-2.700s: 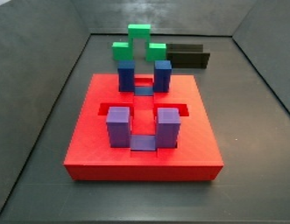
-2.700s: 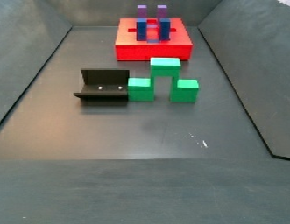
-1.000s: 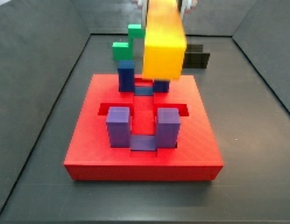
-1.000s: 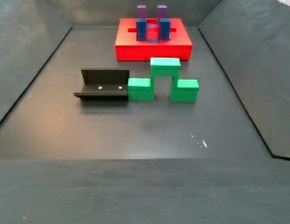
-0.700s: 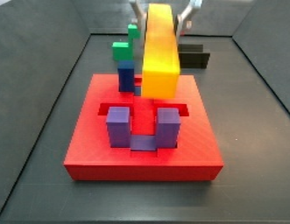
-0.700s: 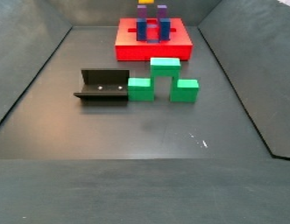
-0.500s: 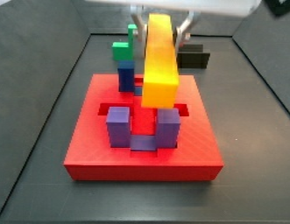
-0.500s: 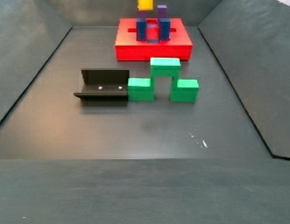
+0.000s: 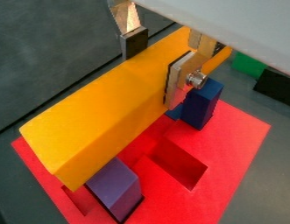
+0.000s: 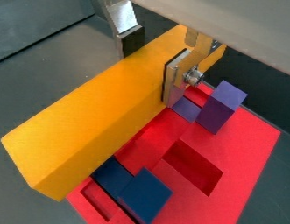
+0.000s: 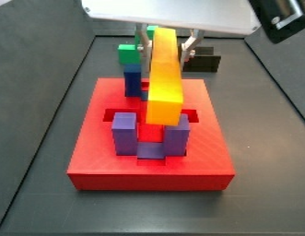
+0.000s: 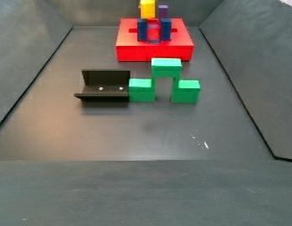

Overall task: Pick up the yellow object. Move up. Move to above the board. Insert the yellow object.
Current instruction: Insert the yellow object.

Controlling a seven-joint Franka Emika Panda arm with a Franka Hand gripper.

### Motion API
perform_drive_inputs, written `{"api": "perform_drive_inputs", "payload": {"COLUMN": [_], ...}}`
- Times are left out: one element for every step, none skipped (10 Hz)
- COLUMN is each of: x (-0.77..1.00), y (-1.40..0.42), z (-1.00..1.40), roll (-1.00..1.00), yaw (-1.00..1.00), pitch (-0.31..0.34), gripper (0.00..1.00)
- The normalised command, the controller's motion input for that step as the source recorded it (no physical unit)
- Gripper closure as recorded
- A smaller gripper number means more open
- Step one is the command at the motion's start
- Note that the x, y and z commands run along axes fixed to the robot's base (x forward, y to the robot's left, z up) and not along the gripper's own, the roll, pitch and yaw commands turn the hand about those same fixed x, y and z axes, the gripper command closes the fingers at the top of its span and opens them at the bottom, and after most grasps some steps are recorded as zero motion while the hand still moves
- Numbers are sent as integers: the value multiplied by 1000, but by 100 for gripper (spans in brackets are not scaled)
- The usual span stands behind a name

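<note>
The gripper (image 9: pixel 158 59) is shut on the yellow object (image 9: pixel 100 118), a long yellow-orange bar clamped near its middle between the silver fingers in both wrist views. In a side view the bar (image 11: pixel 163 83) is held level by the gripper (image 11: pixel 161 39) over the middle of the board (image 11: pixel 118 157), a thick red slab. Its near end is still above the tops of the purple blocks (image 11: pixel 123 129). The blue blocks (image 11: pixel 134 78) stand behind it. From the far side view only part of the bar shows above the board (image 12: pixel 156 48).
A green stepped block (image 12: pixel 166 79) lies on the dark floor in front of the board, with the fixture (image 12: pixel 103 86) beside it. Open recessed slots (image 10: pixel 194 166) show in the red slab under the bar. Grey walls enclose the floor.
The gripper came into view from above with the yellow bar and has moved down and forward over the board. The bar is still above the purple blocks' tops.
</note>
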Motion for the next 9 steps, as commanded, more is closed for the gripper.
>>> {"api": "perform_drive_inputs", "payload": {"x": [-51,-57,-77,-137,-129,0,0,0,0], "y": [0,0,0,0,0,0,-40,-31,0], "z": [-206,-226,-211,-20,214,194,74,-23,-146], "roll": [-81,-74,-59,-47,-129,-131,-81,0,11], "yaw": [0,0,0,0,0,6,91,146,209], "pitch": [-61,-76,-71,-26,-21,-11,-19,-24,-6], "gripper": [100,100,100,100,100,100,100,100,100]}}
